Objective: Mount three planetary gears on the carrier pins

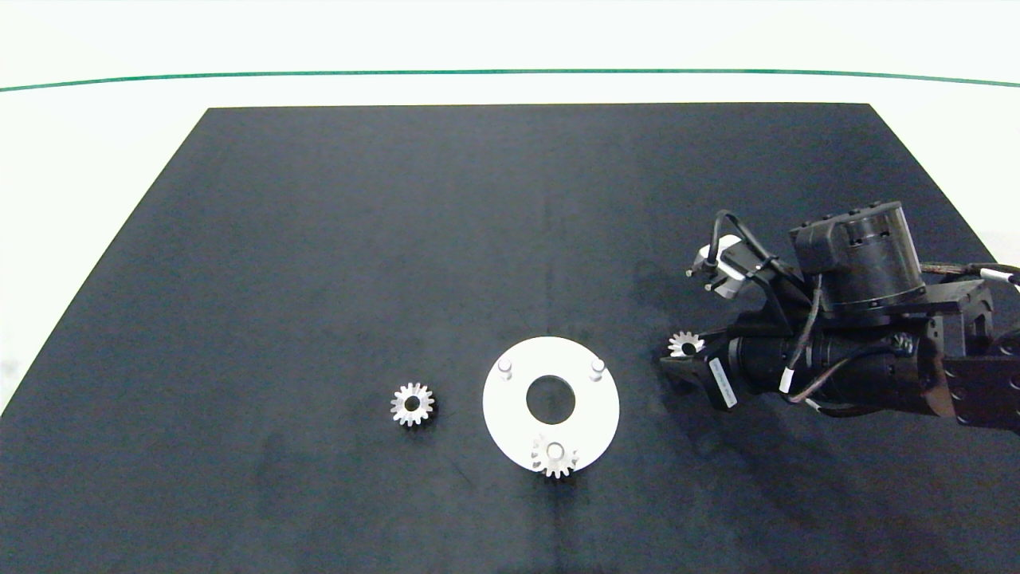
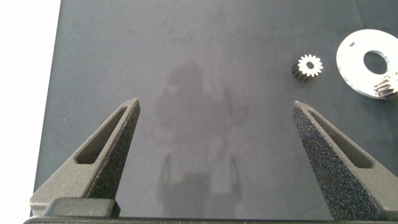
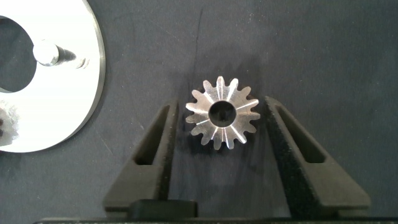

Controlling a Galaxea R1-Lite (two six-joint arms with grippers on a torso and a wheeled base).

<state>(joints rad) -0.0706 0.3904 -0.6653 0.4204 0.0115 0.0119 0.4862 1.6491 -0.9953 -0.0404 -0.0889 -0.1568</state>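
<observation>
- Gears: we count three, one (image 1: 555,457) on the near pin of the white disc (image 1: 510,418), one (image 1: 412,404) loose to its left
- Third gear (image 3: 222,112) sits between the right gripper (image 3: 219,107) fingers, spread either side; contact unclear
- Pins: three, two bare (image 1: 504,367) (image 1: 597,365)
- Left gripper (image 2: 216,106), unseen from overhead, fingers wide apart

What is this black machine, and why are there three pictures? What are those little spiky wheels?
It is a robot with two arms. One camera looks down from above; the others sit on each wrist. The spiky wheels are small silvery metal gears. One gear already sits on a peg of the flat white round disc. Two short white pegs are bare. Another gear lies on the black mat beside the disc. The right claw has its open fingers on either side of the third gear, not squeezing yet. The left claw is open, holding nothing.
</observation>
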